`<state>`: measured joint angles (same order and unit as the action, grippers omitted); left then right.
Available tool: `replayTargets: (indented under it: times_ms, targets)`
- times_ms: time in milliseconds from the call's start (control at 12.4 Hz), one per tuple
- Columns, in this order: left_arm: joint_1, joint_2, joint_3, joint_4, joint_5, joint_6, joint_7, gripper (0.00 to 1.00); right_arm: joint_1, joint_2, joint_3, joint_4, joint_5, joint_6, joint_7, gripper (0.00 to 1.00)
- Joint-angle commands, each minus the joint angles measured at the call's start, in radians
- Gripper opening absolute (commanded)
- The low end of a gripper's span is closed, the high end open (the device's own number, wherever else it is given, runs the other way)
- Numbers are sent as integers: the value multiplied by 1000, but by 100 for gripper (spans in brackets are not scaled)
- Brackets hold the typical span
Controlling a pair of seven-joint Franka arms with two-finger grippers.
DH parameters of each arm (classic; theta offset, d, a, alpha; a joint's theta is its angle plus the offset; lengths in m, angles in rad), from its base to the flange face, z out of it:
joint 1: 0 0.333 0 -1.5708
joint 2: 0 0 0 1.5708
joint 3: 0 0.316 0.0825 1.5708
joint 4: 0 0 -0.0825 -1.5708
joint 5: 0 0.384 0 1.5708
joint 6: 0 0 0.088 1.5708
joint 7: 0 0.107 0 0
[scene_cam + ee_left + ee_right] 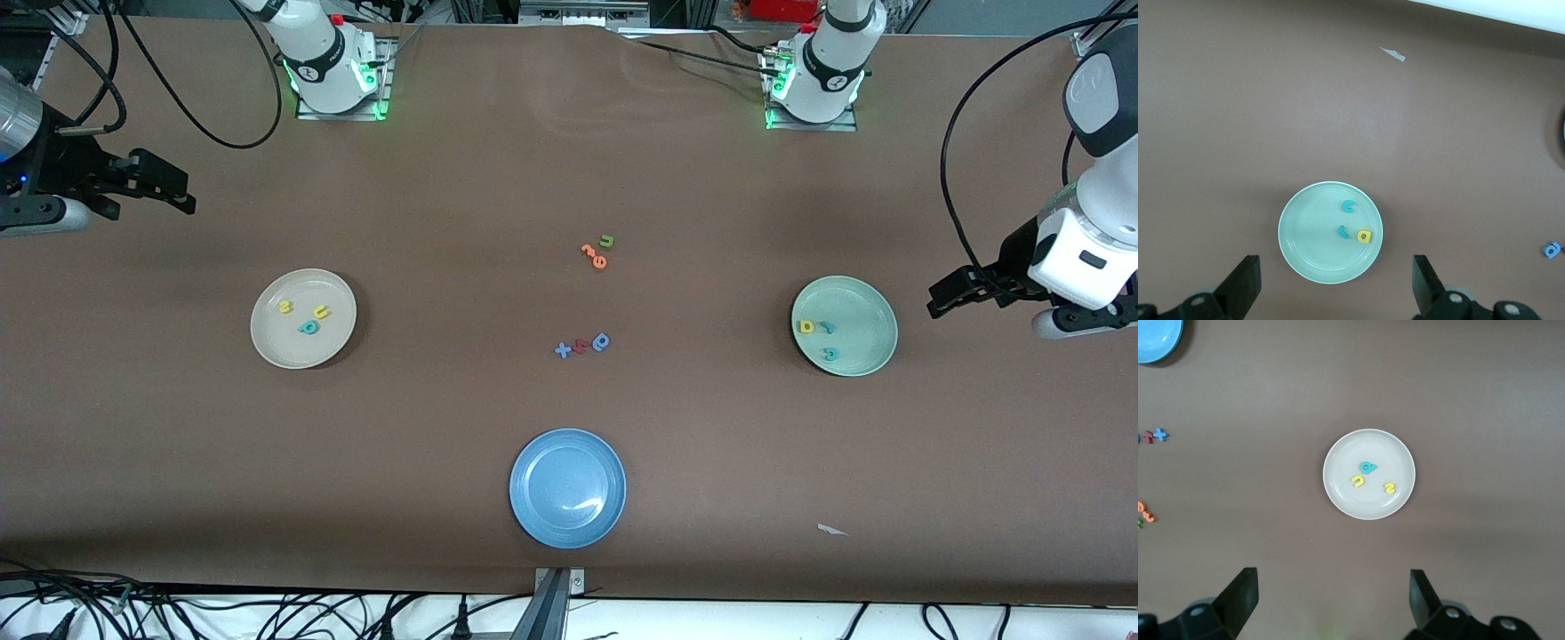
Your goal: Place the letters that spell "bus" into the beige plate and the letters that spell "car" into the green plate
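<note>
Holding clear with both jaws wide and empty: left gripper (944, 300) up beside green plate (876, 307) carrying teal c (830, 354), yellow a (806, 327), teal r (827, 327); right gripper (176, 191) up near beige plate (276, 342) carrying teal b (308, 328), yellow u (321, 312), yellow s (285, 307). Apparently complete; best left undisturbed.

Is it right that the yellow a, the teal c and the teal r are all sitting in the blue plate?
No. The yellow a, teal c and teal r lie in the green plate, as the left wrist view shows. The blue plate holds no letters.
</note>
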<state>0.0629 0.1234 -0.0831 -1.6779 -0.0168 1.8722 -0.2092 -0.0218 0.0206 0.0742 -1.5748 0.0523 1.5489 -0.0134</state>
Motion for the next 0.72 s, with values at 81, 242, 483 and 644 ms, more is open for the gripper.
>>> replayTargets:
  times_ms: [81, 242, 483, 644]
  targets:
    - [15, 1, 9, 15, -20, -24, 5, 100, 2, -10, 9, -8, -81, 4, 3, 100]
    - [51, -1, 9, 14, -20, -54, 14, 100, -3, -7, 9, -8, -77, 2, 3, 100]
    - [52, 1, 9, 11, -20, -68, 1, 100, -4, -4, 9, -10, -75, 2, 3, 100]
    - [52, 4, 9, 10, -20, -103, 2, 100, -4, -2, 10, -13, -75, 3, 1, 100]
